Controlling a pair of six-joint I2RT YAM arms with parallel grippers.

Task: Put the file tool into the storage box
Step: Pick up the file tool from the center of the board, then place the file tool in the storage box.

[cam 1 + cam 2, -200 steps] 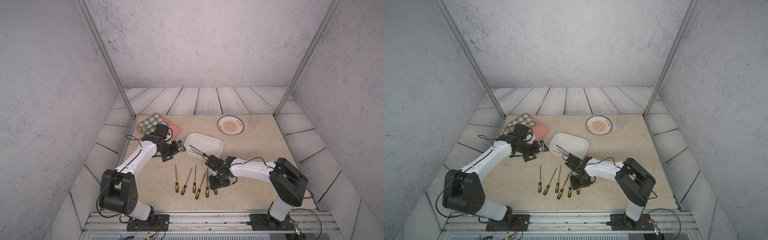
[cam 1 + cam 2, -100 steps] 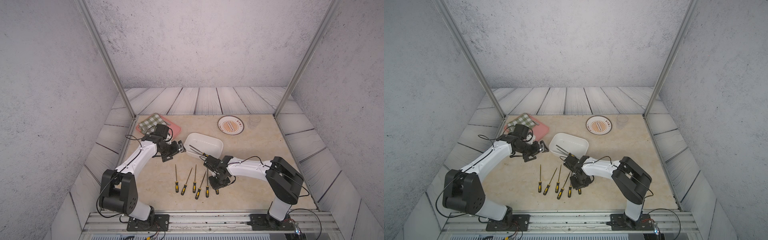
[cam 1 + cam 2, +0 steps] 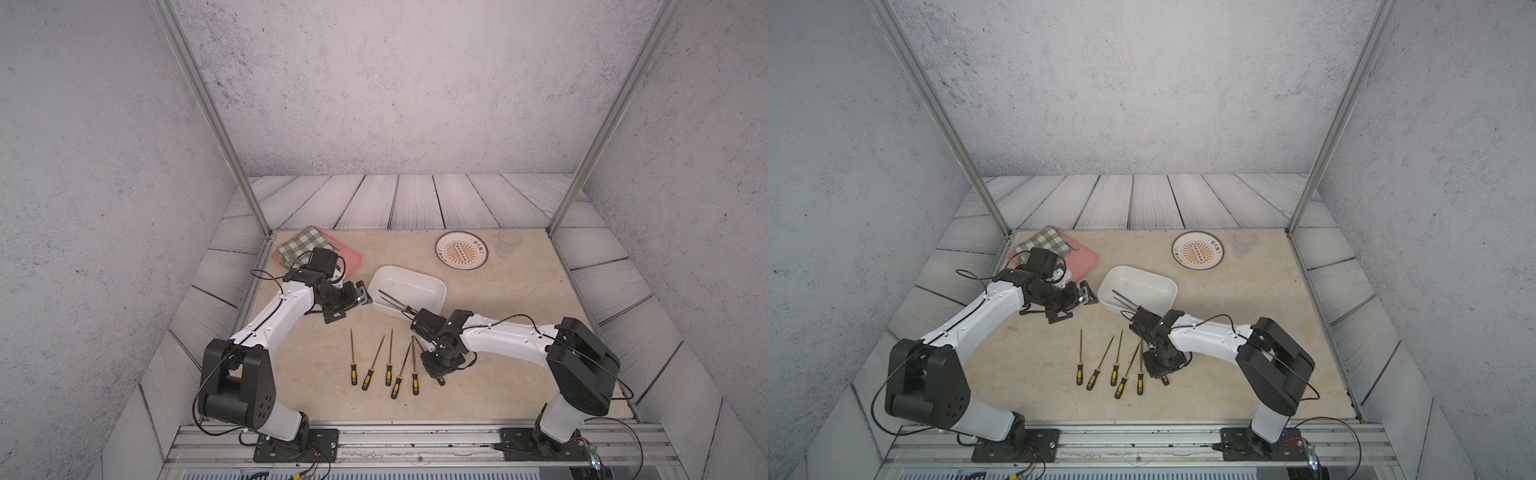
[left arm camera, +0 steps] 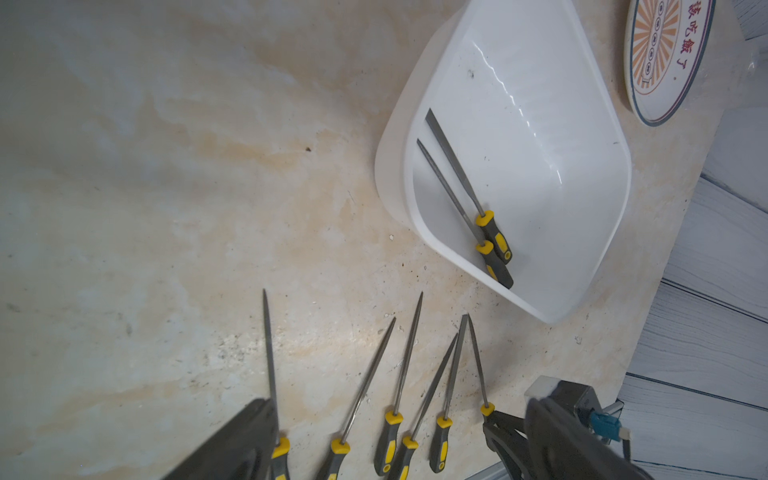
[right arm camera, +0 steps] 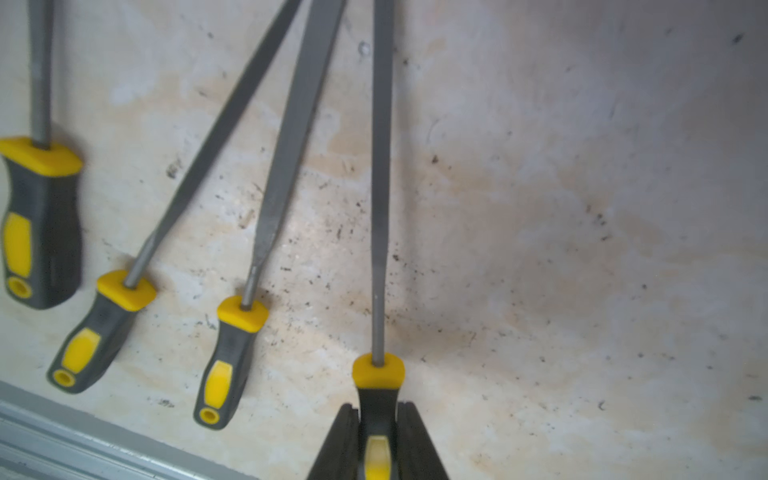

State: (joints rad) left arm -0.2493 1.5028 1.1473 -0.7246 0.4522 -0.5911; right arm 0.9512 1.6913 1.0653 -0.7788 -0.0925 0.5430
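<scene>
Far left, at the back of the table [image 3: 316,374], a checked cloth [image 3: 299,245] lies on a pink tray [image 3: 348,262]. Just in front of it the left gripper [image 3: 360,293] hangs over the table with its jaws spread wide and nothing between them. Next, at centre front, five loose files [image 3: 389,357] lie in a fan, yellow-and-black handles towards the robot's base and tips towards the back. Behind them sits the storage box [image 3: 415,284], a white tub with two stored files [image 4: 457,187] lying side by side along its near wall. The file tool [image 5: 379,208] is the rightmost of the row, outside the box and just in front of its near edge. Its long axis runs front to back, tip towards the box, handle towards the base. The right gripper [image 5: 378,419] has its jaws pressed on both sides of that handle, so the shaft extends straight out ahead of the fingers. Whether the file rests on the table or is raised cannot be told. Farther right stand an orange-patterned plate [image 3: 461,251] and a clear glass [image 3: 509,243].
</scene>
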